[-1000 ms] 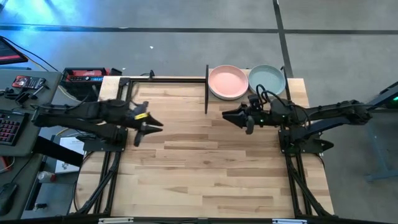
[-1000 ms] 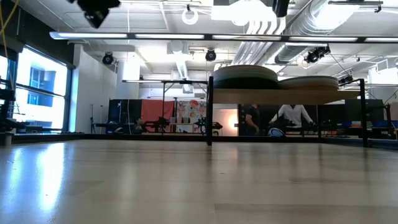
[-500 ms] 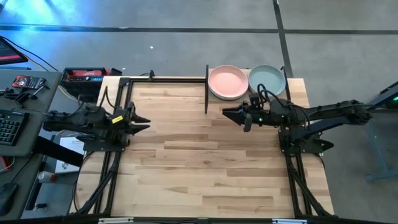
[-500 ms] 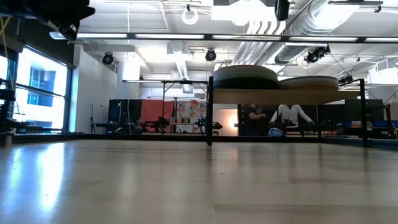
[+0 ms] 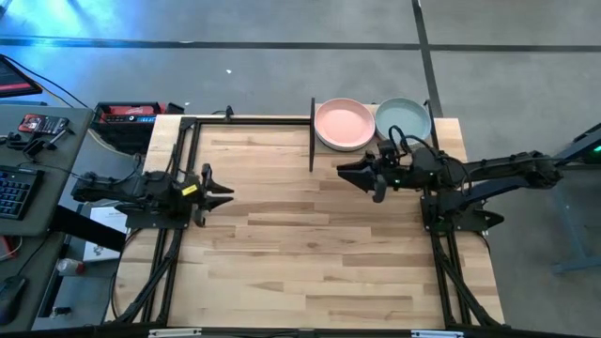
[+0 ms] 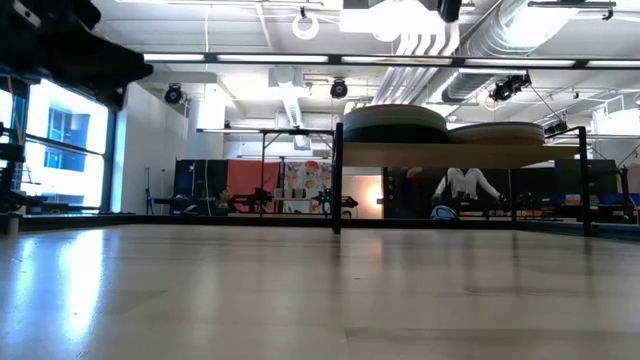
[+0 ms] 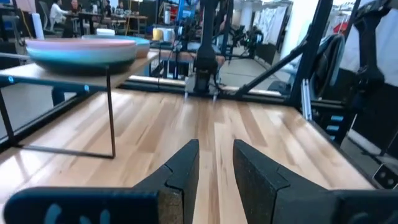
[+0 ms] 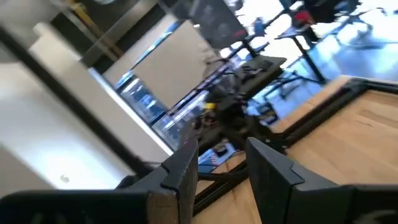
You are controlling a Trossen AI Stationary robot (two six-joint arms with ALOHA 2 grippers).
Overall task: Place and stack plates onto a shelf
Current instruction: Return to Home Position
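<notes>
On the table (image 5: 310,244), the shelf (image 5: 449,133) at the far right corner carries the plates in two touching stacks, pink-topped (image 5: 344,123) and mint-topped (image 5: 404,119), so stacking looks done. With nothing to carry, the left gripper (image 5: 225,191) and right gripper (image 5: 344,173) hang empty, fingers slightly parted. Since a second ago the left arm has folded back toward its edge, while the right has barely shifted.

I see a grey concrete floor (image 5: 282,56), a bright window (image 6: 65,150) at one side, white ducts (image 6: 430,40) and strip lights (image 6: 300,60) overhead, and a cluttered desk (image 5: 28,141) nearby.
</notes>
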